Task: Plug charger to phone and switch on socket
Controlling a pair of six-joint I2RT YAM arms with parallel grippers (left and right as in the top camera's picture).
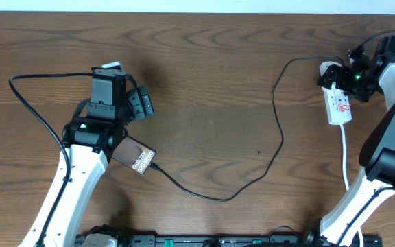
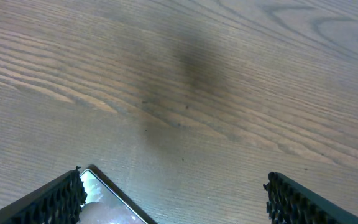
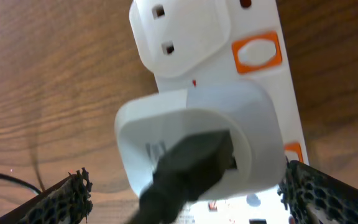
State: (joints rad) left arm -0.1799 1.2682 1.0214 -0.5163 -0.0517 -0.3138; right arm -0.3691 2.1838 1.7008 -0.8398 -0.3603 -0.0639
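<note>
Wide-open right gripper (image 3: 185, 173) hovers over the socket (image 3: 281, 84), its switch (image 3: 257, 53) seemingly unpressed; left gripper (image 2: 174, 179), equally wide, beside the phone (image 1: 134, 158), charger (image 1: 278, 137) apparently plugged in

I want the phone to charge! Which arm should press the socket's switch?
The right arm. The right hand hangs open just above the socket, while the left hand is far off, by the phone.
</note>
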